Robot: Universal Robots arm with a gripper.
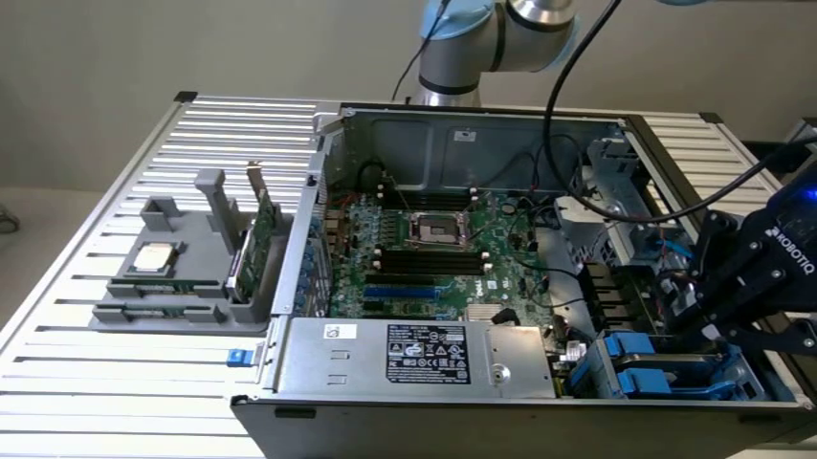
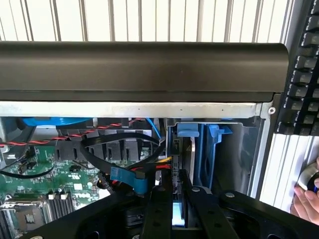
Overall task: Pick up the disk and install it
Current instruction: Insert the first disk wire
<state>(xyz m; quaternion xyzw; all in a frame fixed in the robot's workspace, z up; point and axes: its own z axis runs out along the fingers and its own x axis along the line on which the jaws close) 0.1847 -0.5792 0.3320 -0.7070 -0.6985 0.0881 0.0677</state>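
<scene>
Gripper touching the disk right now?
Touching. Wrist view: the gripper has its fingers closed on the disk along its thin edge, no gap either side, at the blue drive bay.

Beige wall [image 1: 128, 48] behind a white slatted table [image 1: 115, 382].

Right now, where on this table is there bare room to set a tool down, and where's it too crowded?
Bare slats: between the grey holder and the table's near edge, and between it and the far edge. Crowded: the case's drive corner, where the gripper holds the disk among blue carriers and cables.
</scene>
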